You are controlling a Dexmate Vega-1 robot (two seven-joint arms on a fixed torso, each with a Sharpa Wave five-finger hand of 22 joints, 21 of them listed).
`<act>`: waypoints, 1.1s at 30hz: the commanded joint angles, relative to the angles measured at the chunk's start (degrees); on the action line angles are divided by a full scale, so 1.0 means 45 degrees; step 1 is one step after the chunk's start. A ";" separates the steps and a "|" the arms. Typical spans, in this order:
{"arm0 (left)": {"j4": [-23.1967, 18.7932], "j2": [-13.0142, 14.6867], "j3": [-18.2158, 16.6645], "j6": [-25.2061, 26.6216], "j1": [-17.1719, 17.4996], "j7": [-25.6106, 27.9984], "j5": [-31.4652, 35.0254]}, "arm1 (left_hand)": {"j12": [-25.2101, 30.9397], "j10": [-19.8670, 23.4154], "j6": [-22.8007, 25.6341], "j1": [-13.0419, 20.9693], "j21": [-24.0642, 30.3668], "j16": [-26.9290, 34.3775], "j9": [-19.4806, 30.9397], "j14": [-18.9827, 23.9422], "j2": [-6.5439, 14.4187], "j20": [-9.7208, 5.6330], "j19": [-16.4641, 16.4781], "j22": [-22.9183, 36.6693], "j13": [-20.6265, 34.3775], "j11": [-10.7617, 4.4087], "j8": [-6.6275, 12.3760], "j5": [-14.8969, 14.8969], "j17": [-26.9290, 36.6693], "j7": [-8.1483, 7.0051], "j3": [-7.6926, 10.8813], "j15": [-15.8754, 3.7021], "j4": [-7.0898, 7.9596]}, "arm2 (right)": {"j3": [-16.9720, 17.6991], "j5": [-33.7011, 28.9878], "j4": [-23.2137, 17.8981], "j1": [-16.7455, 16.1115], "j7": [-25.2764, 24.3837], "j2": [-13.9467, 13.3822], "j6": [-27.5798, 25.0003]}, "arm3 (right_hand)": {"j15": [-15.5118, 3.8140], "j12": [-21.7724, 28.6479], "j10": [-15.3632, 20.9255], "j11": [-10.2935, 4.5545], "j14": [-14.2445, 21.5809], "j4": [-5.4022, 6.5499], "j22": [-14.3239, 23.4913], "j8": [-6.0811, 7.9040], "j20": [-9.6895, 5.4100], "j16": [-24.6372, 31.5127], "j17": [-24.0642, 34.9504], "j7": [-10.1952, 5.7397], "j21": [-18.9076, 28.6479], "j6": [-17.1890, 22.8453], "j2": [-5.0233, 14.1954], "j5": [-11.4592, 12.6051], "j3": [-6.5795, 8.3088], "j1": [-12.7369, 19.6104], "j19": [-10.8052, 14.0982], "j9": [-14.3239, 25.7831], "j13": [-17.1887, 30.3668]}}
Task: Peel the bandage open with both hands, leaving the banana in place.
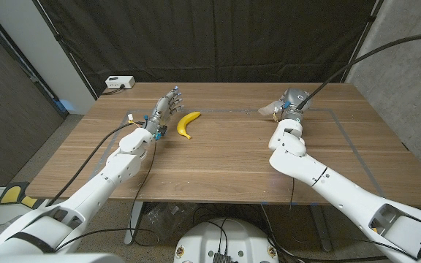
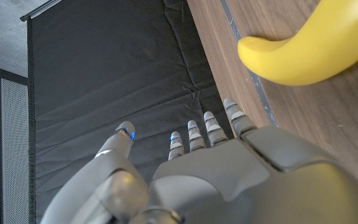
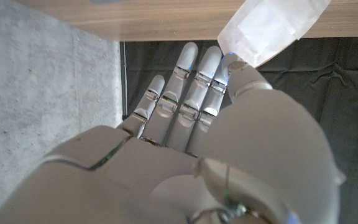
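While right hand [image 1: 289, 102] pinches bandage [image 3: 272, 25] between thumb and fingertip, remaining fingers [image 3: 185, 93] curl forward, close together. Bandage: translucent white wrapper, no legible print. Left hand [image 1: 163, 109] holds nothing, fingers [image 2: 207, 130] spread, extended. Banana [image 1: 188, 123] on wooden table [image 1: 225, 161], just beside left fingers, not touching.
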 commanded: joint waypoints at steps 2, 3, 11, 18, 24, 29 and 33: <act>-0.0108 0.0164 0.0055 -0.0049 -0.0023 -0.0239 0.0079 | -0.0086 0.0029 0.0067 0.0218 0.0065 -0.0053 0.0043 -0.0003 -0.0056 0.0048 -0.0010 0.0042 0.0024 -0.0072 0.0067 0.0040 0.0019 -0.0014 0.0045 -0.0091 -0.0167 | 0.2785 0.4422 -0.2069 -0.0979 0.1490 0.0133 0.0192 | -0.0887 0.0021 0.0228 0.0093 -0.0011 -0.0030 0.0374 0.2172 0.0197 0.0887 0.1058 0.1030 0.0495 0.0955 -0.0283 0.0930 -0.0139 0.0183 -0.0226 0.1892 0.0343; -0.0131 0.0194 0.0082 -0.0026 -0.0045 -0.0247 0.0129 | -0.0087 0.0029 0.0087 0.0248 0.0067 -0.0055 0.0043 -0.0006 -0.0065 0.0034 -0.0004 0.0041 0.0024 -0.0065 0.0074 0.0038 0.0017 -0.0001 0.0052 -0.0092 -0.0192 | 0.2975 0.4730 -0.2133 -0.1079 0.1472 0.0142 0.0333 | -0.0879 0.0028 0.0267 0.0094 0.0001 -0.0043 0.0406 0.2191 0.0244 0.0950 0.1121 0.1038 0.0561 0.0940 -0.0318 0.1009 -0.0133 0.0207 -0.0186 0.1914 0.0371; -0.0767 0.0733 0.0471 0.0169 -0.0217 0.0367 0.1406 | -0.0025 0.0314 0.1722 0.1667 0.0004 -0.0077 0.0040 -0.0086 -0.0350 -0.0023 -0.0140 0.0046 0.0025 -0.0334 0.0616 0.0017 -0.0031 -0.0420 0.0340 -0.0282 -0.1330 | 0.3988 0.6588 -0.2476 -0.1705 0.0684 0.0409 0.1244 | -0.0828 -0.0026 0.0290 0.0107 -0.0064 0.0018 0.0763 0.2324 0.0496 0.1380 0.1626 0.1101 0.1147 0.0785 -0.0390 0.1568 -0.0075 0.0244 0.0059 0.2089 0.0598; -0.2113 0.1148 0.0615 0.0403 0.0055 0.2131 0.3067 | 0.0140 0.1199 0.5232 0.3836 0.0154 0.0100 0.0243 0.0405 -0.0516 -0.0118 -0.0063 0.0163 0.0100 -0.0546 0.2029 -0.0037 -0.0001 0.0036 0.0320 -0.0417 -0.2097 | 0.4240 0.7608 -0.2737 -0.1838 -0.0006 0.0498 0.1542 | -0.0742 -0.0063 0.0299 0.0122 -0.0194 0.0055 0.1005 0.2402 0.0542 0.1521 0.1840 0.1121 0.1441 0.0692 -0.0425 0.1908 0.0002 0.0218 -0.0087 0.2194 0.0738; -0.3599 0.1264 0.0573 0.0942 0.0566 0.4344 0.4754 | 0.0169 0.1621 0.8238 0.5457 0.0203 0.0105 0.0764 0.0561 -0.0884 -0.0180 -0.0162 0.0196 0.0243 -0.0769 0.3813 -0.0010 0.0025 0.0779 -0.0154 -0.0532 -0.2169 | 0.4287 0.8403 -0.2877 -0.1825 -0.0349 0.0474 0.1726 | -0.0686 -0.0076 0.0339 0.0118 -0.0188 0.0045 0.1198 0.2473 0.0617 0.1679 0.2003 0.1159 0.1703 0.0655 -0.0526 0.2176 0.0044 0.0209 -0.0149 0.2276 0.0851; -0.4404 0.1212 0.0491 0.1129 0.0863 0.5204 0.5419 | 0.0090 0.1531 0.8634 0.6070 0.0084 -0.0051 0.0972 0.0185 -0.1350 -0.0210 -0.0511 0.0186 0.0278 -0.0824 0.4229 0.0051 0.0001 0.0726 -0.0369 -0.0333 -0.2261 | 0.4223 0.8891 -0.2952 -0.1705 -0.0800 0.0608 0.1543 | -0.0657 -0.0085 0.0380 0.0126 -0.0188 0.0050 0.1397 0.2541 0.0696 0.1768 0.2098 0.1145 0.1983 0.0626 -0.0612 0.2477 0.0137 0.0182 -0.0192 0.2355 0.0967; -0.4965 0.1127 0.0464 0.1373 0.1074 0.5866 0.5988 | 0.0027 0.1453 0.9316 0.6460 0.0027 -0.0069 0.1148 0.0005 -0.1717 -0.0211 -0.0719 0.0178 0.0307 -0.0902 0.4734 0.0102 0.0018 0.0903 -0.0629 -0.0244 -0.2202 | 0.4082 0.9170 -0.2934 -0.1585 -0.1113 0.0664 0.1517 | -0.0618 -0.0070 0.0456 0.0142 -0.0169 0.0066 0.1525 0.2586 0.0737 0.1836 0.2160 0.1142 0.2190 0.0619 -0.0681 0.2659 0.0178 0.0132 -0.0141 0.2405 0.1040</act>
